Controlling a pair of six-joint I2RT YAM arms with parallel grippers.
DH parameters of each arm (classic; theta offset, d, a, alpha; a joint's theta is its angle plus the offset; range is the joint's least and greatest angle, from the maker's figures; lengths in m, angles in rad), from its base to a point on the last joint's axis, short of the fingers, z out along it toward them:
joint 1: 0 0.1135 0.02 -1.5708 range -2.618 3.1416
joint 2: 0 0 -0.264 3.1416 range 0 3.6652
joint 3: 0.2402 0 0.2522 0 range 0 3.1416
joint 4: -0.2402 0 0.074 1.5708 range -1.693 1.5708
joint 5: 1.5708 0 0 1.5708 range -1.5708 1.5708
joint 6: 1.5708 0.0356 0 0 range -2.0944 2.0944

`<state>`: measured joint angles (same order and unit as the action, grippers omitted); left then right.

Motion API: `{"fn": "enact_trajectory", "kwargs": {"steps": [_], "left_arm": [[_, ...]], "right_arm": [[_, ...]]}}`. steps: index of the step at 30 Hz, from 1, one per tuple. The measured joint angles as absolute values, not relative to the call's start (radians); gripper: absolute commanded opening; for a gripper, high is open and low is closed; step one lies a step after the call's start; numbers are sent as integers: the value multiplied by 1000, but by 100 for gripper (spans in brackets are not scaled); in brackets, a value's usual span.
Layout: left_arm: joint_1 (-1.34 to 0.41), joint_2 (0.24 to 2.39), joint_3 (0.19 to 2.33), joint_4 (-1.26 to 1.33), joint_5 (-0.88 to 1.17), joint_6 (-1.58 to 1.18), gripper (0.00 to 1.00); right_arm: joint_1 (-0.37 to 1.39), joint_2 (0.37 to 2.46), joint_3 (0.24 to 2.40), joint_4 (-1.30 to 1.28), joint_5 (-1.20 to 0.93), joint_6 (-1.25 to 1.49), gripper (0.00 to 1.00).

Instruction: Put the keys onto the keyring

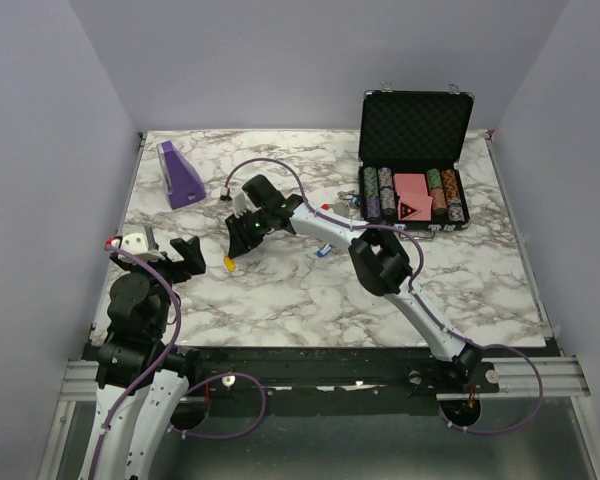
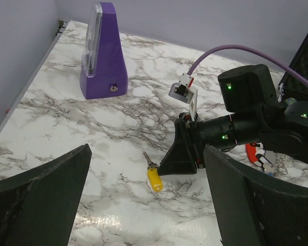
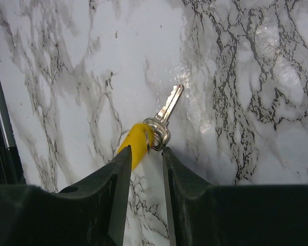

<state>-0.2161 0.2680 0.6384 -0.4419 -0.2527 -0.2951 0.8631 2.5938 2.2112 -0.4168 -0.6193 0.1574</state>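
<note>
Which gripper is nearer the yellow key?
Right. The right gripper is down at the yellow key, jaws either side of its head; the left gripper hangs open, short of it.

We count two robot arms: the left arm [image 1: 140, 320] at lower left and the right arm [image 1: 405, 290] at lower right. On one marble table [image 1: 480, 290] we see one yellow key [image 3: 138, 139]. One blue key [image 1: 321, 252] shows near the centre, and other bluish specks are too small to count. There is one keyring [image 2: 252, 152] and one purple metronome [image 1: 180, 176]. One open case [image 1: 415, 125] holds several rows of poker chips [image 1: 378, 193] and two pink stacks of cards.
</note>
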Motion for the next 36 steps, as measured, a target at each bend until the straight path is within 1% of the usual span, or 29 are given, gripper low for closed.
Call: {"fn": "enact_trajectory", "kwargs": {"steps": [2,6,9,14,20,22,31,36], "left_arm": [[-216,268,638,-442,-253,-295,99],[-216,270,638,-442,-252,-295,99],[-216,270,638,-442,-252,-295,99],[-216,271,638,-442,-250,-295,99],[-215,272,638,-442,-250,-295,99],[-215,272,638,-442,-250,-295,99],[-215,272,638,-440,-238,-289,99],[-215,272,637,-423,-189,-284,99]], "right_arm": [[863,2596,2212,-417,-623,158,34],[863,2604,2220,-418,-631,163,34],[863,2613,2235,-422,-637,166,30],[863,2630,2257,-426,-641,172,20],[863,2633,2258,-435,-642,176,3],[863,2633,2258,-438,-642,175,1],[838,2612,2241,-469,-732,107,1],[811,2488,2105,-478,-796,14,1]]}}
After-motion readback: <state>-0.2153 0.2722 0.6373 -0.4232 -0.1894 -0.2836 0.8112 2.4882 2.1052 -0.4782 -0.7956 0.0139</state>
